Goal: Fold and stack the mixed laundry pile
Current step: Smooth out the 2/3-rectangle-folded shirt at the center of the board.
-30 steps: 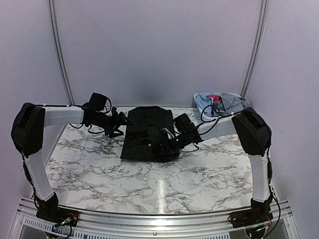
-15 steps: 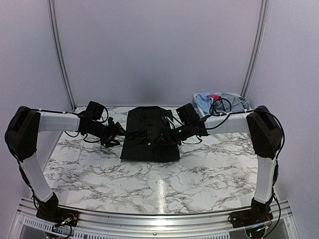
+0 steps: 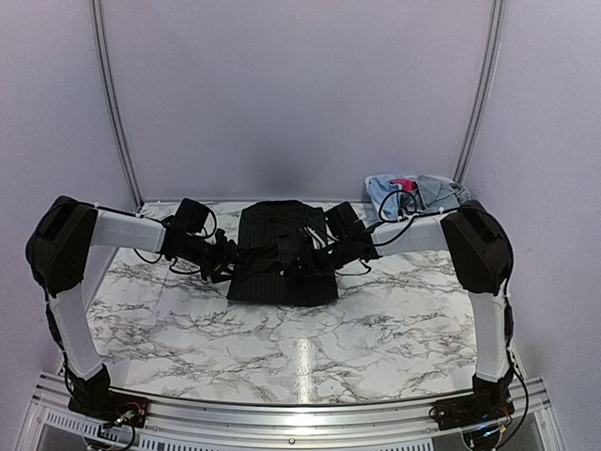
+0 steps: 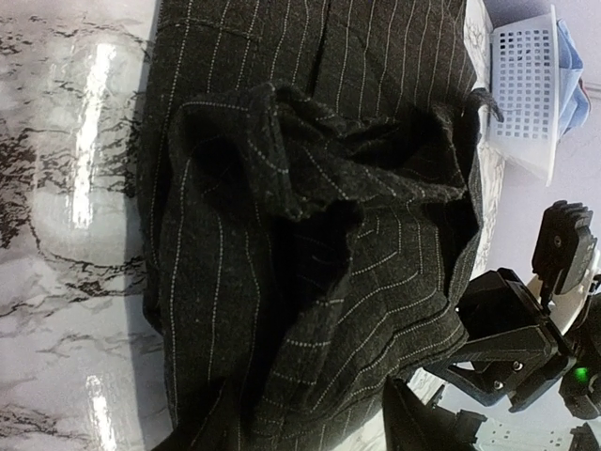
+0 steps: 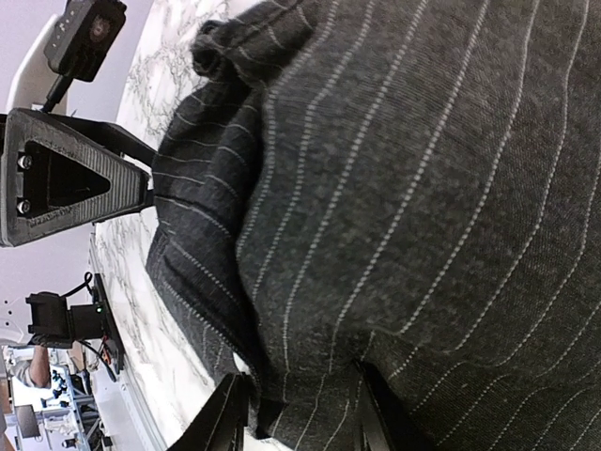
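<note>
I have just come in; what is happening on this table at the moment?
Two robot arms are working on a black pinstriped shirt lying on the marble table. The right gripper is partly open over it; the left gripper is at its left edge, grip unclear. The shirt is bunched in the middle, not yet folded flat. In the white basket at the far right corner sit other garments.

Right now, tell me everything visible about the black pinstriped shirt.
The black pinstriped fabric shirt lies on the white marble-patterned table, mid-far, as a rough folded rectangle. It has a soft dark weave with thin white stripes. Its middle is bunched into a raised crumpled ridge. The right pincer is at the fabric with its fingers apart. The left pincer sits at the shirt's left edge, grip unclear.
</note>
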### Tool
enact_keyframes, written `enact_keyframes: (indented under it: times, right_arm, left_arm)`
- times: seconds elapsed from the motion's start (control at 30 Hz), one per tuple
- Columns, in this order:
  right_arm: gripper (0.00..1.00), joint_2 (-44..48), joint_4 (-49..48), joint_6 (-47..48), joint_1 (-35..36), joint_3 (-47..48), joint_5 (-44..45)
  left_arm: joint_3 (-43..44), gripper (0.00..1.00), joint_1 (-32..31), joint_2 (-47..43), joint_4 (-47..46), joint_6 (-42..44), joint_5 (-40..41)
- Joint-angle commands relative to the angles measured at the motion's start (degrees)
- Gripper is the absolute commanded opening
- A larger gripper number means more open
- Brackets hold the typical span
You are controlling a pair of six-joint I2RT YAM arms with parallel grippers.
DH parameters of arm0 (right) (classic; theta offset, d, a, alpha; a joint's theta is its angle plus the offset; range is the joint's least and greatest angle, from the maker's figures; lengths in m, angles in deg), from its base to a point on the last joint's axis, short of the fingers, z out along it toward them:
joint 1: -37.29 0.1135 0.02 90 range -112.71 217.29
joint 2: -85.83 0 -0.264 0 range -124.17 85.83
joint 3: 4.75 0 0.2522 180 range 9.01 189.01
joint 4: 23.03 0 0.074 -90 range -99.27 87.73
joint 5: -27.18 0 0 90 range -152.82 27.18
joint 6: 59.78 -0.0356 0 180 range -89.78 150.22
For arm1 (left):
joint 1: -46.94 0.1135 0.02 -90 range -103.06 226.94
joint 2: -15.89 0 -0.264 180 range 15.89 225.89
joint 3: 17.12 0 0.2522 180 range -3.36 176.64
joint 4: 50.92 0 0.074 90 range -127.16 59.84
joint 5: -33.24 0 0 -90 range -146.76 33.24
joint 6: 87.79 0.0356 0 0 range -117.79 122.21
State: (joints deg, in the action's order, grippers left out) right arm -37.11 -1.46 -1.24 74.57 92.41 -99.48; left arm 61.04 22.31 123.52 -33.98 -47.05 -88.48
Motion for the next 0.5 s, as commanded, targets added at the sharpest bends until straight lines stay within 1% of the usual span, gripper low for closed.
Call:
enact_keyframes:
  times: [0.0, 0.13, 0.23, 0.43, 0.47]
  right_arm:
    - [0.37, -2.31, 1.06, 0.21, -0.03, 2.25, 1.49]
    - [0.37, -2.57, 1.96, 0.8, -0.01, 2.21, 1.4]
    - [0.37, -2.21, 2.37, 1.14, -0.02, 2.13, 1.42]
    - [0.4, 0.67, 2.89, 1.31, -0.52, 1.6, 1.32]
    - [0.41, 1.6, 3.03, 1.36, -0.76, 1.25, 1.36]
  left_arm:
    - [2.98, 0.51, -0.42, 1.62, -2.54, -0.75, -1.83]
    - [4.56, 0.47, -0.52, 0.63, -2.52, -1.13, -1.95]
    - [5.74, 0.38, -0.53, 0.52, -2.52, -1.87, -2.36]
    - [10.07, 0.09, -0.6, 2.72, -2.65, -2.79, -2.99]
    - [11.25, 0.06, -0.66, 3.56, -2.6, -3.09, -2.99]
